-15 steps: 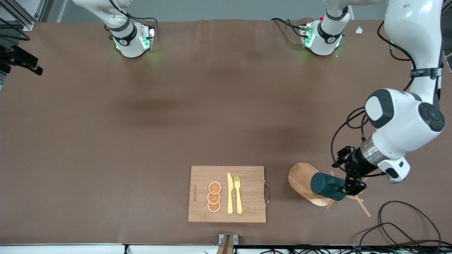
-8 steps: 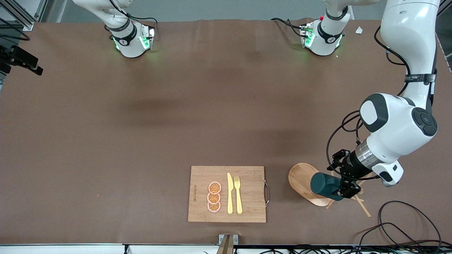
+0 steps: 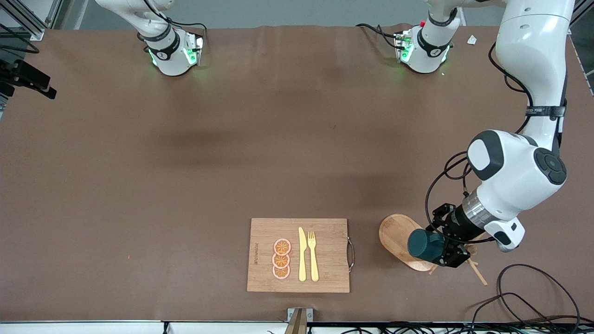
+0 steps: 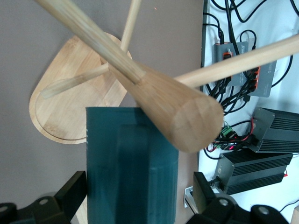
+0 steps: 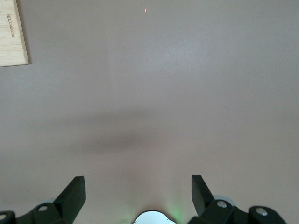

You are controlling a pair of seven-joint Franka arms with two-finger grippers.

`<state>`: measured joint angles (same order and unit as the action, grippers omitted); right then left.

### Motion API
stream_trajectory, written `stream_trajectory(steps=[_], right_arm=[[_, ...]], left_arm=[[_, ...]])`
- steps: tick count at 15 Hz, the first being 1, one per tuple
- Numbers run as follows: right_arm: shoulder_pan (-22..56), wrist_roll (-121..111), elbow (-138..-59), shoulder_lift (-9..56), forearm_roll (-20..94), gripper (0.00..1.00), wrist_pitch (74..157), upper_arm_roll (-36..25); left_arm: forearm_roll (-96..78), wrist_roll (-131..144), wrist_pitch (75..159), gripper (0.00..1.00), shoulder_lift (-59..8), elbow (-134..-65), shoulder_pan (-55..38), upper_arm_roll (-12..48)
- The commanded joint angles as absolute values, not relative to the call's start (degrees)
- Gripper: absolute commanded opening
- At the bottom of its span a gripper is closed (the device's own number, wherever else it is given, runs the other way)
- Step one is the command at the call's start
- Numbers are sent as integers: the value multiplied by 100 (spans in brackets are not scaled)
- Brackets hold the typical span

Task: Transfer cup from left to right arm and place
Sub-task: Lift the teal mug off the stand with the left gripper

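The cup (image 3: 423,245) is dark teal and cylindrical, hanging tilted on a peg of the wooden rack (image 4: 140,79) near the tabletop's front edge, toward the left arm's end. The left gripper (image 3: 446,253) has its jaws wide on either side of the cup, one finger (image 4: 74,193) just beside its wall. The right gripper (image 5: 138,196) waits over bare tabletop, jaws wide. A board (image 3: 264,232) carries orange slices (image 3: 281,259), a knife (image 3: 302,255) and a fork (image 3: 313,255).

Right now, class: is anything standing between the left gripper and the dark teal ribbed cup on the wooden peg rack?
Nothing visible does. The left gripper is open with its fingers on either side of the dark teal ribbed cup. The wooden peg rack has a thick peg just above the cup, not between it and the fingers.
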<state>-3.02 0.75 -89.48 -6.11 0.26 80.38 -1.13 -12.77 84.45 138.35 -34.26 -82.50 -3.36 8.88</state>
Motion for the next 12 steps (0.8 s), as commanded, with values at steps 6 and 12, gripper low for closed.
stream_trajectory(steps=[6,12], right_arm=[[-334,53,-8947,-633,-35,100,8059,-70],[-334,53,-8956,-633,-35,100,8068,-70]], left_arm=[[-1380,8393,13966,75,-3647,-8077,-352,1002],[-1397,8464,13957,48,-3516,-8077,-273,1317]])
